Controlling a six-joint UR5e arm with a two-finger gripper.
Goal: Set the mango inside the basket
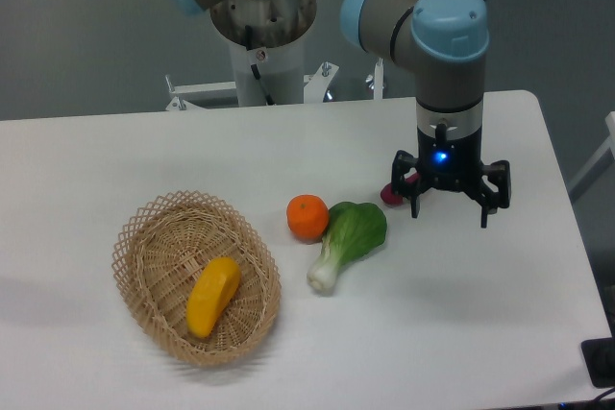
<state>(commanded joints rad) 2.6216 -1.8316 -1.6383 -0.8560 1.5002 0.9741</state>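
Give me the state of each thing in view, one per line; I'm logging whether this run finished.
mango: lying inside the basket, free of the gripper.
basket: upright on the table, holding the mango.
orange: on the table, beside the bok choy.
bok choy: lying on the table.
purple-red piece: partly hidden behind the gripper.
gripper: open, empty, fingers spread above the table.

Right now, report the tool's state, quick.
Tool: open, holding nothing, above the table right of the greens. Mango lies in the basket.
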